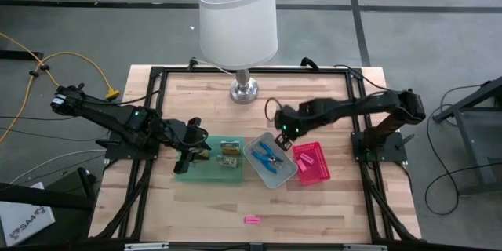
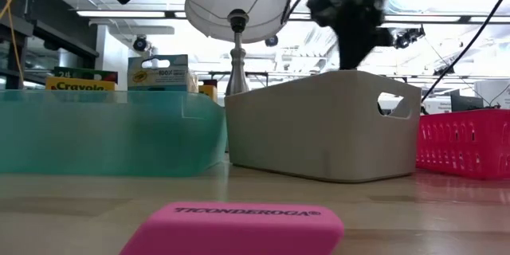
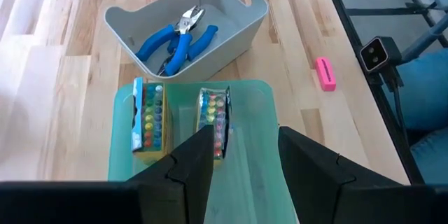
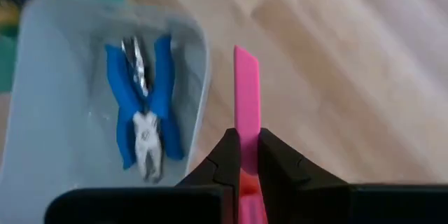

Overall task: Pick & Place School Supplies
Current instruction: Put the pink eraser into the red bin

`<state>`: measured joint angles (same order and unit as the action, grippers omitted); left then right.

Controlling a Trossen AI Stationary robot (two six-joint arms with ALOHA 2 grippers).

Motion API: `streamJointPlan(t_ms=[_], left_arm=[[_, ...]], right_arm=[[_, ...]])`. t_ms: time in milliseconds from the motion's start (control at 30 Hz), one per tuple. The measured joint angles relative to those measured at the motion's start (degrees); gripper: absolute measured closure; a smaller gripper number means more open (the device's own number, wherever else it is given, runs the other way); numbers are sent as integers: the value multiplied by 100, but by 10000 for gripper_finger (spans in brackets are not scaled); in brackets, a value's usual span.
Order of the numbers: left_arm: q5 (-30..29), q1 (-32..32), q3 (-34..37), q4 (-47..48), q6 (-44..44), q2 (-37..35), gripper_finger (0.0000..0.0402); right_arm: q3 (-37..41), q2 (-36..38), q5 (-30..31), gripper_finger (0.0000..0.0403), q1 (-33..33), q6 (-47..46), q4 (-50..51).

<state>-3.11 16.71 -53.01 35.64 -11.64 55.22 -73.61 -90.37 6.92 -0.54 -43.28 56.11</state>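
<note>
My right gripper [image 4: 245,155] is shut on a pink eraser [image 4: 246,94] and hangs over the far right corner of the grey tray [image 1: 276,174], also seen as the grey tray [image 4: 42,98]. Blue-handled pliers [image 4: 143,105] lie on that tray's floor. My left gripper [image 3: 245,161] stands open above the near-left end of the green tray [image 3: 252,112], with nothing between its fingers. Three crayon packs [image 3: 149,119] [image 3: 214,115] lie in the green tray. A second pink eraser [image 1: 251,220] lies flat on the table near the front edge. My right gripper pinches one end of the pink eraser [image 4: 245,143] between its two fingers. The fingers come from above, pointing steeply down, and lie along the eraser. Its free end sticks out beyond the fingertips, and it is lifted clear of tray and table.
A pink basket [image 1: 311,162] stands right of the grey tray. A white-shaded lamp [image 1: 239,23] stands at the table's far middle. The three trays sit in a row across the table's middle. Bare wood lies along the front edge around the loose eraser [image 2: 239,227].
</note>
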Motion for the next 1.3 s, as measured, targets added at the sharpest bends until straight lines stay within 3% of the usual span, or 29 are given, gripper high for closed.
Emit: streamJointPlan(t_ms=[800,1033,1300], left_arm=[[11,7,269,-236,-595,0,245],[9,7,269,-333,-496,0,245],[7,7,269,-462,-492,0,245]], right_arm=[[1423,358,665,379,-2535,-4148,23],[1692,376,709,379,-2866,-4794,-209],[1848,371,731,376,-2884,-4910,-391]])
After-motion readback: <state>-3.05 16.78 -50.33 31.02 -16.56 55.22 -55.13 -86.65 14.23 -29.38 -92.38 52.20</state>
